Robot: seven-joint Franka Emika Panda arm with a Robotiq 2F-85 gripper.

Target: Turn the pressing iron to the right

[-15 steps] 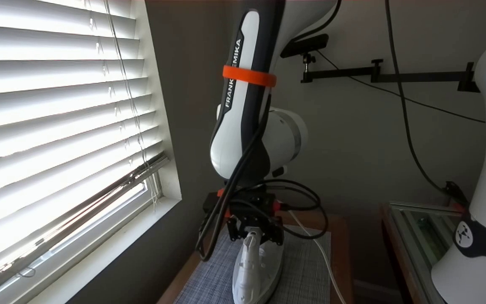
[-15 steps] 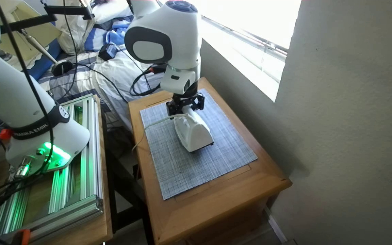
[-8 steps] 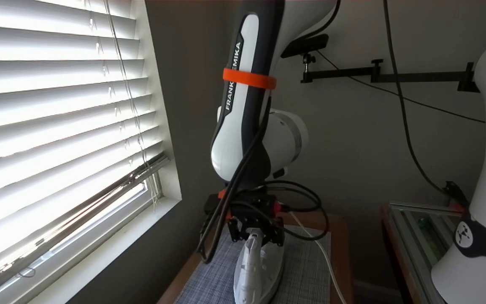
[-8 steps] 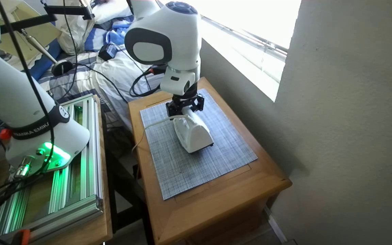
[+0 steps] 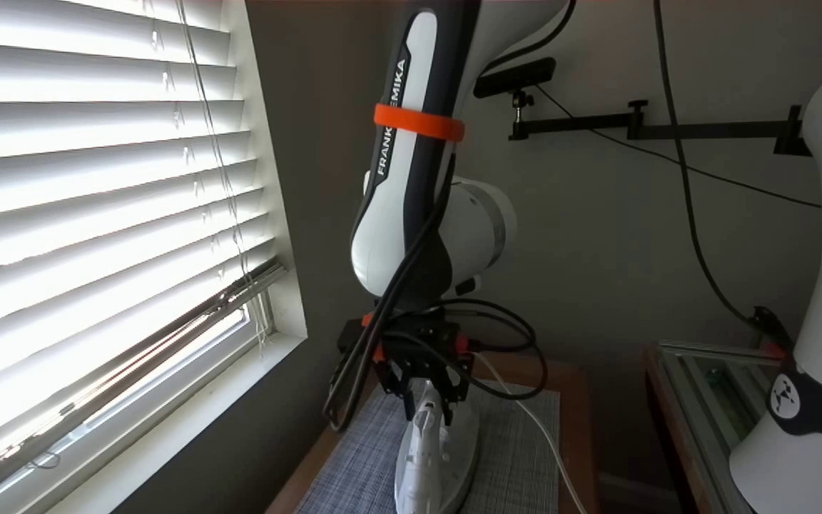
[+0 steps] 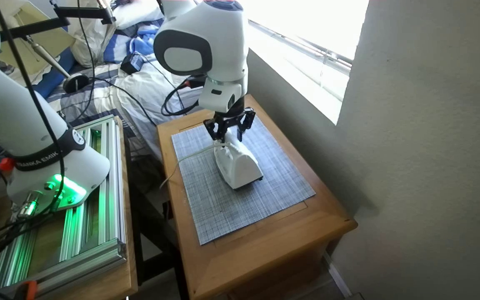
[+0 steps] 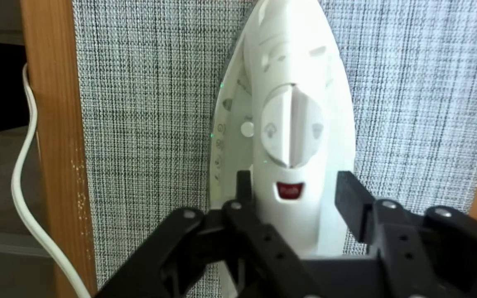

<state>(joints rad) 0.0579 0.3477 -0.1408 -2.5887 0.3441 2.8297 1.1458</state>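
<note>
Beside the wall (image 6: 423, 146), your wooden counter (image 6: 265, 256) carries a grey woven placemat (image 6: 227, 214), with the pressing iron (image 6: 244, 168) lying on it. Your hand (image 7: 294, 186) is spread, its fingers (image 7: 352, 203) parted on either side of the iron's handle (image 7: 294, 219); the white cord (image 7: 16, 182) runs over the counter's edge.

In an exterior view, gripper (image 6: 232, 136) is straddling the pressing iron (image 6: 242, 168) at the handle (image 6: 231, 133) — jaws standing apart, contact unclear. Iron is resting on grey mat (image 6: 240, 212); cord (image 6: 191, 155) is trailing off the edge of the wooden table (image 6: 261, 246).
</note>
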